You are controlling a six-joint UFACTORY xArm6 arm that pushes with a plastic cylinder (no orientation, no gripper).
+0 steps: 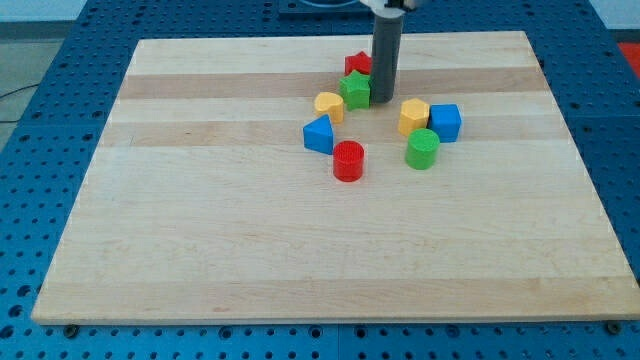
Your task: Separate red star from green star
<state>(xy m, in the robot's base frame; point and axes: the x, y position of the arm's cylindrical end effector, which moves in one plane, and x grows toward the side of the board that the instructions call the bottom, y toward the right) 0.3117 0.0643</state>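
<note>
red star (357, 63) touching green star (354, 90), my tip (382, 99) beside

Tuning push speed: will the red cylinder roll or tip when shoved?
Red cylinder stands upright on its flat end, so it likely slides, not rolls. It looks squat, so tipping seems unlikely. My tip is beside the green star.

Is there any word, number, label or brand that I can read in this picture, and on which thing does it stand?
None: no readable text anywhere.
The wooden board is bare wood.
The blocks, such as the red star and green star, carry no marks.
The rod, my tip just right of the green star, shows no label.
The blue perforated table has only holes.
</note>
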